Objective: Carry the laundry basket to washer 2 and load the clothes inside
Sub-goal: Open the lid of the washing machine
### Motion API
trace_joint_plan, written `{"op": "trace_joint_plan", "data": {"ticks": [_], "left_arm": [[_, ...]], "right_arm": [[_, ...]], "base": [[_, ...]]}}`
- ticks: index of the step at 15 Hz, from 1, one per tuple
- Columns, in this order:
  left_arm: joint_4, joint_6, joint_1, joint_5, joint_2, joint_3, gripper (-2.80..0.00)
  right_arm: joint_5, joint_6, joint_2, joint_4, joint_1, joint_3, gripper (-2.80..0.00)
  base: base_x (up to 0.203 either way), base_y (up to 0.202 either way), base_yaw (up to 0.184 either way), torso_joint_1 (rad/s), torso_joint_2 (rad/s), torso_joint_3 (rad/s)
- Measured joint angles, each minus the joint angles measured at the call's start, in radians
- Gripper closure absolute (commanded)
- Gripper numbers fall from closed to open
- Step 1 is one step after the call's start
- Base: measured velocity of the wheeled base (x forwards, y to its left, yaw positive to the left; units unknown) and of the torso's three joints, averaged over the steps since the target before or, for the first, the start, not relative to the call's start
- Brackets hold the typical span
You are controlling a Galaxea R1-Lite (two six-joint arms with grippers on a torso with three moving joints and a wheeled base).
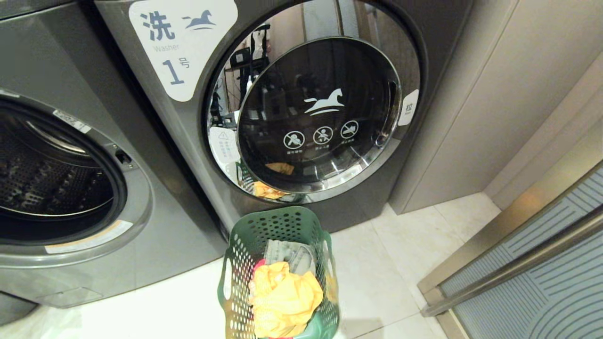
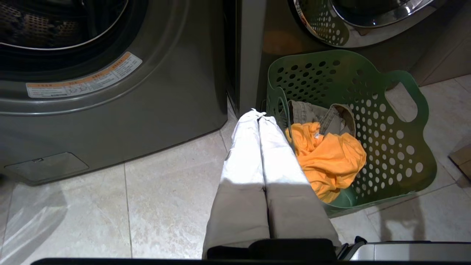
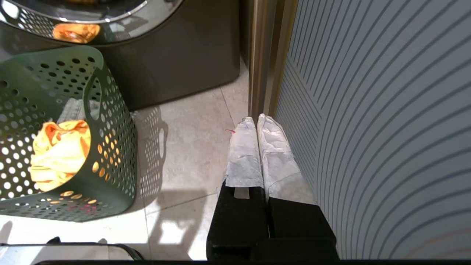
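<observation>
Wrist views: both pincers (image 2: 258, 117) (image 3: 256, 120) closed, pointing floorward.

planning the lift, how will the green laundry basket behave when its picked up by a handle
Probably light: the laundry basket is thin perforated plastic holding only a few clothes. Its walls may flex somewhat. Lifted by one cut-out handle, it would likely tilt and the loose clothes could slide.

Dark grey washer labelled 1 (image 1: 301, 113) with its chrome-ringed glass door shut and a white horse logo, an open-doored washer (image 1: 61, 188) just beside it, pale tiled floor (image 1: 395, 263), beige wall panel (image 1: 490, 99), ribbed grey-blue sliding door (image 1: 541, 278)
</observation>
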Motion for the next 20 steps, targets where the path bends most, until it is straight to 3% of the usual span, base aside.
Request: {"op": "trace_joint_plan", "data": {"ticks": [10, 20], "left_arm": [[0.001, 0.0, 0.0, 0.0, 0.0, 0.0, 0.0], [0.002, -0.003, 0.0, 0.0, 0.0, 0.0, 0.0]], "right_arm": [[0.0, 0.0, 0.0, 0.0, 0.0, 0.0, 0.0], [0.0, 0.0, 0.0, 0.0, 0.0, 0.0, 0.0]], "base": [[0.0, 0.0, 0.0, 0.003, 0.0, 0.188], [0.0, 0.0, 0.0, 0.0, 0.0, 0.008]]}}
